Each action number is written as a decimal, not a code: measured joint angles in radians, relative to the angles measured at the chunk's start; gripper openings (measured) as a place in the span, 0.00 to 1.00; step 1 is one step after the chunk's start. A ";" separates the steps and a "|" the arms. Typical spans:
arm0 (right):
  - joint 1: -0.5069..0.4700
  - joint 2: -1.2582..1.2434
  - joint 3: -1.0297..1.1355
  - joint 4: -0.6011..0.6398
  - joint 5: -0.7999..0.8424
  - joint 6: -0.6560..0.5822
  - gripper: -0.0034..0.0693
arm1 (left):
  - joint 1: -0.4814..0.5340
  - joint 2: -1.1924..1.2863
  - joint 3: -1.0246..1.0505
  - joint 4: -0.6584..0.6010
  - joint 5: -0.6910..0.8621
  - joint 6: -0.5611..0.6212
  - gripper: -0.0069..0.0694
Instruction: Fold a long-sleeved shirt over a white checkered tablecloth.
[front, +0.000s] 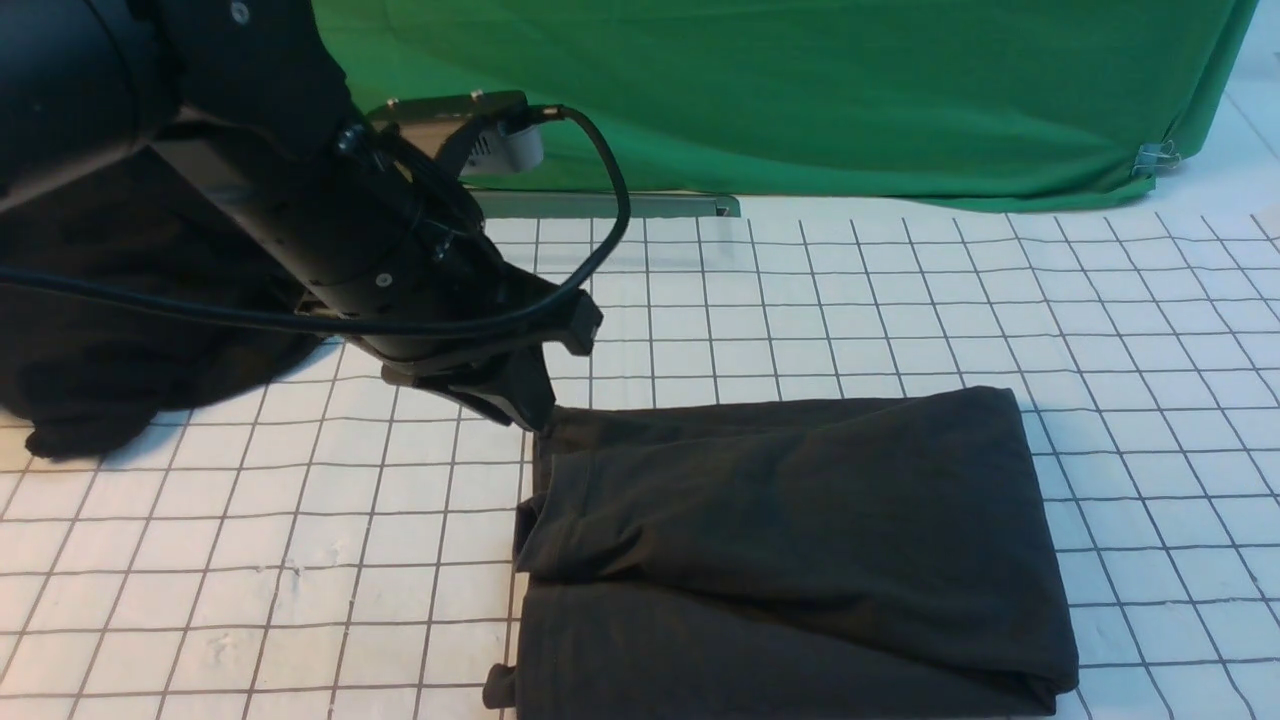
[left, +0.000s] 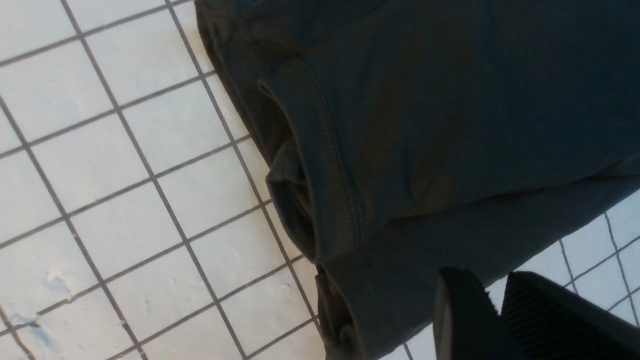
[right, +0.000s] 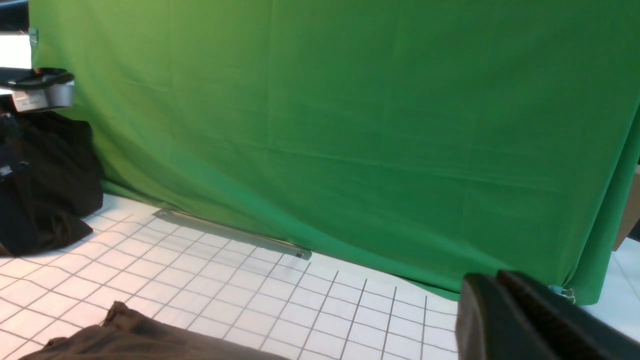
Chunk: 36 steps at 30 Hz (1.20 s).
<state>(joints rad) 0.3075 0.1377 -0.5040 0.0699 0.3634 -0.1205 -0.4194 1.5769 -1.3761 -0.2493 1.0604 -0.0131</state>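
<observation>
Behind, a green backdrop (front: 800, 100) hangs along the worktop's far edge, its hem resting on the white checkered tablecloth (front: 900, 300) that covers the whole worktop. Next in size, the long-sleeved shirt (front: 790, 540) lies folded into a thick dark rectangle at the near edge, about midway along it, with a hemmed layer gaping open on its left side. A second heap of dark cloth (front: 100, 340) sits at the far left corner. The left claw (front: 535, 420) hangs at the shirt's far left corner, well above the fabric; its fingers (left: 465, 320) look almost together, with no cloth pinched. The right claw (right: 500, 300) is raised, its fingers pressed together on nothing.
</observation>
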 joint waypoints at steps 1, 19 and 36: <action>0.000 0.000 0.000 0.000 -0.003 0.000 0.07 | 0.000 0.000 0.000 0.004 0.000 0.005 0.18; 0.000 0.002 0.003 -0.002 -0.011 0.000 0.12 | 0.000 0.000 0.000 0.004 -0.016 0.013 0.11; -0.313 -0.134 0.427 -0.076 -0.051 0.000 0.20 | 0.000 0.000 0.000 -0.022 -0.086 0.013 0.11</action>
<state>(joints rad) -0.0054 0.0033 -0.0772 -0.0063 0.3120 -0.1205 -0.4194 1.5769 -1.3761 -0.2713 0.9742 0.0000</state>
